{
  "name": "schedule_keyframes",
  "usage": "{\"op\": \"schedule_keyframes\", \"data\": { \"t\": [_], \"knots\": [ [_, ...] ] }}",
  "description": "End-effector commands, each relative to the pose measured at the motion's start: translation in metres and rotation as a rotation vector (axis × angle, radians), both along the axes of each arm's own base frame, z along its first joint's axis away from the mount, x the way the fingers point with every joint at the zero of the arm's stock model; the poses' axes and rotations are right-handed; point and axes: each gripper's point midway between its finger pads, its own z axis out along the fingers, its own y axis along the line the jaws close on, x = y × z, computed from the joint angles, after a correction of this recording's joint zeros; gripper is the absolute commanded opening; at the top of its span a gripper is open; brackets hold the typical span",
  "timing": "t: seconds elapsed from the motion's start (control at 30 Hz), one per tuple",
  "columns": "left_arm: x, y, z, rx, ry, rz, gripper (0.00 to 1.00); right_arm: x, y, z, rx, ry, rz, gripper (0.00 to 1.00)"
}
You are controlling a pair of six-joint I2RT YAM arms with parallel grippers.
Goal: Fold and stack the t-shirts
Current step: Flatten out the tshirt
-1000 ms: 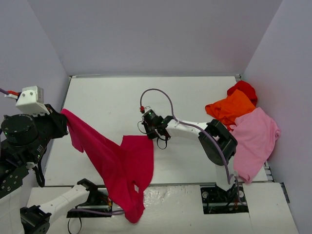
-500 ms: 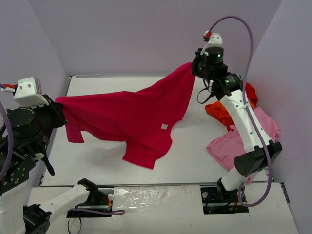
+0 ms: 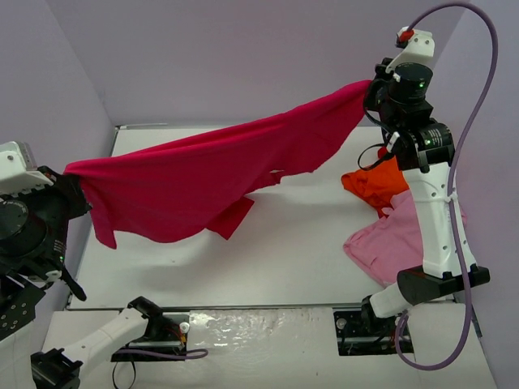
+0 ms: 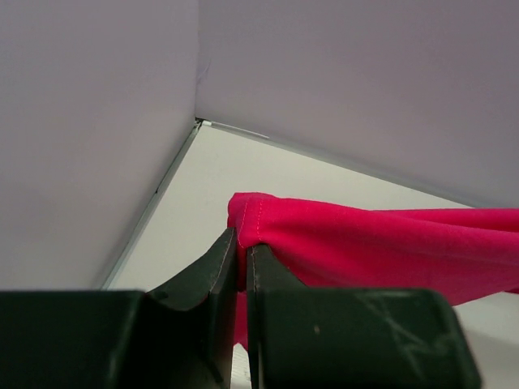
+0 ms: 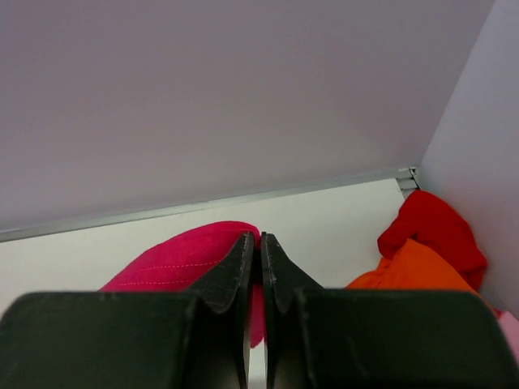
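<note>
The crimson-magenta t-shirt [image 3: 203, 174] hangs stretched in the air above the table, from low left to high right. My left gripper [image 3: 71, 172] is shut on its left corner [image 4: 251, 223]. Raised high near the back wall, my right gripper [image 3: 369, 89] is shut on the opposite end [image 5: 182, 259]. Part of the cloth droops in the middle, with one flap hanging lowest. An orange t-shirt [image 3: 371, 182], a light pink t-shirt [image 3: 389, 239] and a red t-shirt [image 5: 430, 227] lie bunched at the table's right side.
The white table [image 3: 268, 243] is walled by lilac panels on the left, back and right. A purple cable [image 3: 478, 65] loops over the right arm. The pile of shirts sits under and beside the right arm's upright links.
The right gripper has swung from mid-table up and to the back right, pulling the crimson shirt out full width. The left gripper has drifted left and lower, and the shirt has lifted off the table.
</note>
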Motion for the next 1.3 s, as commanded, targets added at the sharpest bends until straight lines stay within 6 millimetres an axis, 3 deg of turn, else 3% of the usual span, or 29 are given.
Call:
{"op": "schedule_keyframes", "data": {
  "t": [0.0, 0.13, 0.3, 0.5, 0.67, 0.83, 1.03, 1.13, 1.2, 1.27],
  "knots": [
    [0.005, 0.01, 0.01, 0.006, -0.052, 0.072, 0.0, -0.022, -0.044, 0.036, -0.03, -0.104, -0.166, 0.0],
    [0.014, 0.003, -0.008, 0.017, -0.003, 0.069, 0.0, -0.024, -0.037, 0.028, -0.012, -0.09, -0.128, 0.0],
    [0.017, -0.002, -0.016, -0.002, 0.028, 0.058, 0.0, -0.027, -0.036, 0.014, 0.001, -0.067, -0.121, 0.0],
    [-0.001, -0.014, 0.018, -0.042, -0.146, -0.097, 0.0, -0.056, -0.04, 0.04, 0.047, -0.153, -0.115, 0.0],
    [-0.047, -0.029, 0.06, -0.04, -0.356, -0.324, 0.0, -0.088, -0.038, 0.065, 0.104, -0.238, -0.067, 0.0],
    [-0.09, -0.029, 0.081, -0.032, -0.471, -0.392, 0.0, -0.124, -0.03, 0.083, 0.165, -0.306, 0.017, 0.0],
    [-0.171, -0.029, 0.116, -0.038, -0.665, -0.455, 0.0, -0.191, -0.029, 0.123, 0.238, -0.442, 0.103, 0.0],
    [-0.194, -0.024, 0.124, -0.059, -0.697, -0.452, 0.0, -0.218, -0.033, 0.14, 0.252, -0.489, 0.117, 0.0],
    [-0.206, -0.017, 0.129, -0.071, -0.718, -0.429, 0.0, -0.224, -0.033, 0.144, 0.256, -0.495, 0.125, 0.0],
    [-0.205, -0.007, 0.13, -0.076, -0.719, -0.38, 0.0, -0.228, -0.033, 0.149, 0.26, -0.504, 0.13, 0.0]
  ]
}}
